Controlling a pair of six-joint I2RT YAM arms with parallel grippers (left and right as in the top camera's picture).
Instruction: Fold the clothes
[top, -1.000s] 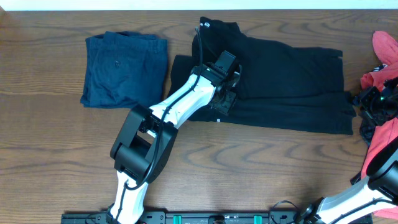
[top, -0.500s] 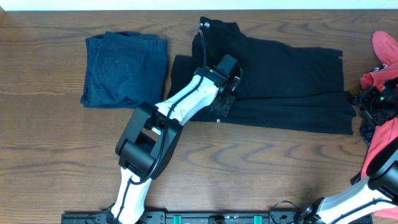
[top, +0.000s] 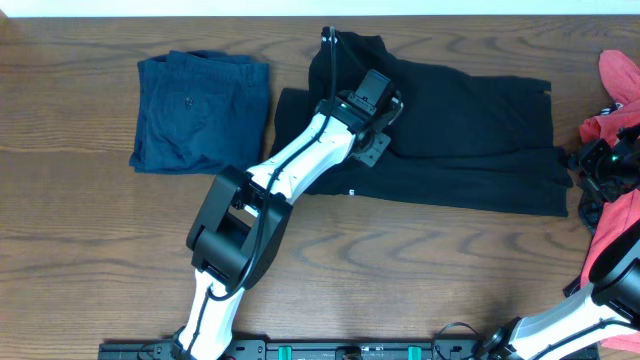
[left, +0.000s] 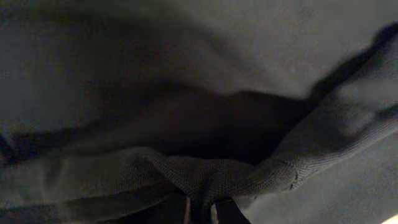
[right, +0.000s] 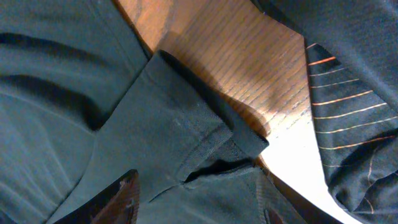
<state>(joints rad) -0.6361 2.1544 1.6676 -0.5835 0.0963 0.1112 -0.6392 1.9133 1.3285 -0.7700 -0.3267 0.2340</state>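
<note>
A long black garment (top: 470, 130) lies spread across the back middle of the table. My left gripper (top: 374, 148) is down on its left part. The left wrist view shows the jaws pinched on a raised fold of the black fabric (left: 205, 180). Folded navy-blue shorts (top: 200, 100) lie flat at the back left. My right gripper (top: 585, 170) hovers at the garment's right end, and its fingers (right: 124, 196) stand apart over the black hem (right: 180, 124) with nothing gripped. Coral-red pieces (top: 620, 75) lie at the right edge.
A dark piece with thin orange stripes (right: 348, 93) lies beside the hem, with bare wood (right: 230, 56) between them. More coral-red cloth (top: 615, 240) sits at the front right. The left arm (top: 290, 165) stretches diagonally from the front rail (top: 340, 350).
My left gripper has shut on the black fabric and shifted a little toward the back right, pulling up a fold. The right gripper has not moved.
</note>
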